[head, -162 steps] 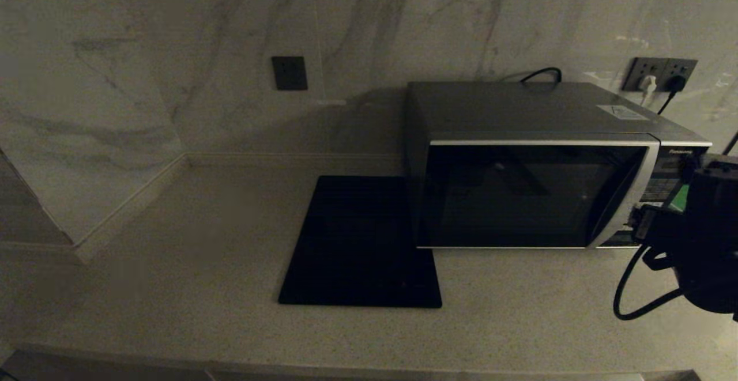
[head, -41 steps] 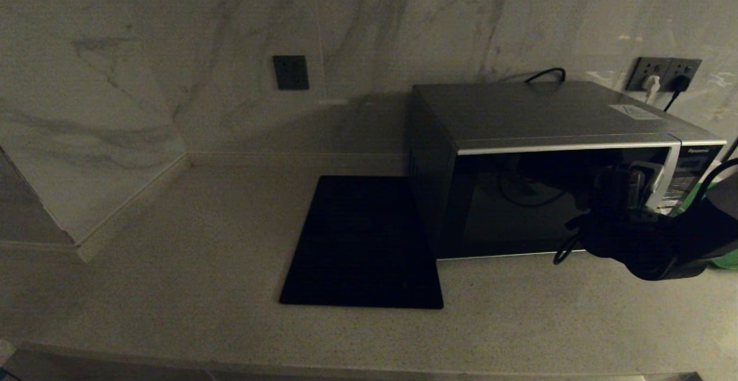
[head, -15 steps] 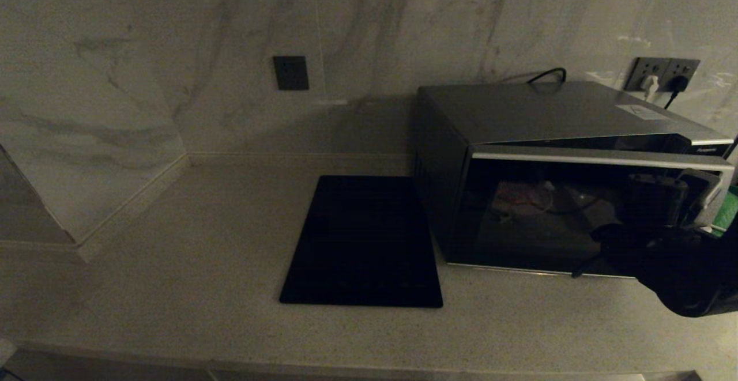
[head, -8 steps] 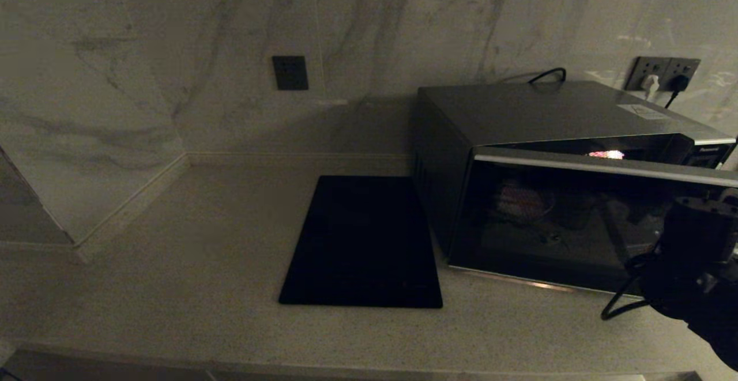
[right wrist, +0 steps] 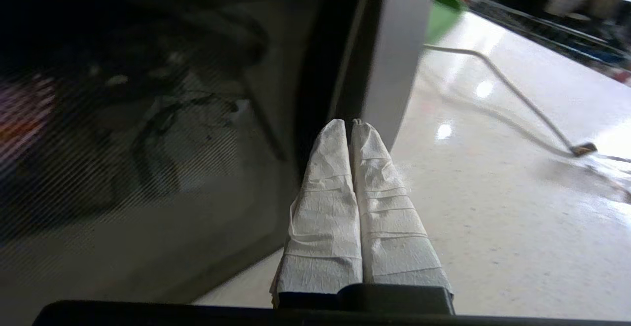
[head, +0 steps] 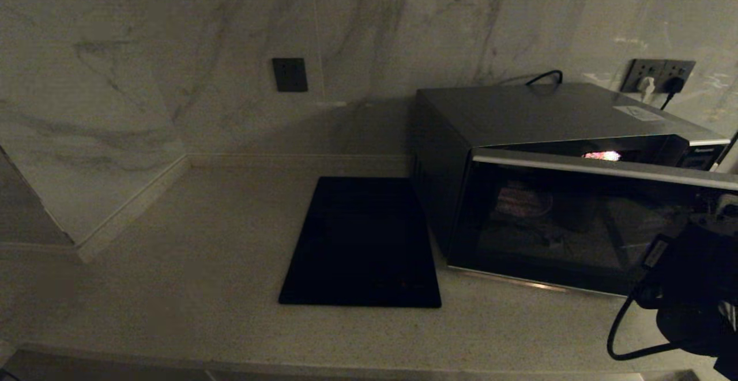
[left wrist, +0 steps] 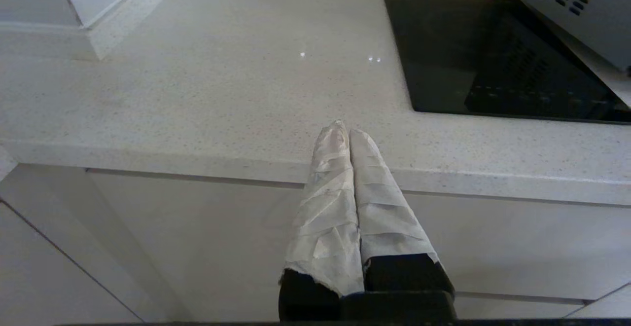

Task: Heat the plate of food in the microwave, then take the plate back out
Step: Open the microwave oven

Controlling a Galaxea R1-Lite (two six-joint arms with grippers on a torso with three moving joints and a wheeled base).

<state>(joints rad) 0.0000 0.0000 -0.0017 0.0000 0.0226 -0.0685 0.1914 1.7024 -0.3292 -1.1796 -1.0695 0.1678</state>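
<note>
Countertop (left wrist: 197,94) fronts left fingers (left wrist: 351,133); head view shows microwave (head: 553,156) ajar.

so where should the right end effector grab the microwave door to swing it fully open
Take the door's free right edge, coming from the right: the microwave door hangs ajar, hinged on its left, so that edge stands clear of the body. The right end effector, shut, sits right beside it.

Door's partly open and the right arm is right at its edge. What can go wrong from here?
1. The right gripper has its fingers shut by the free edge of the microwave door; they may slip off, leaving it ajar.
2. The door stands over the counter, so the arm may block its swing.
3. A white cable lies nearby and may snag.
</note>
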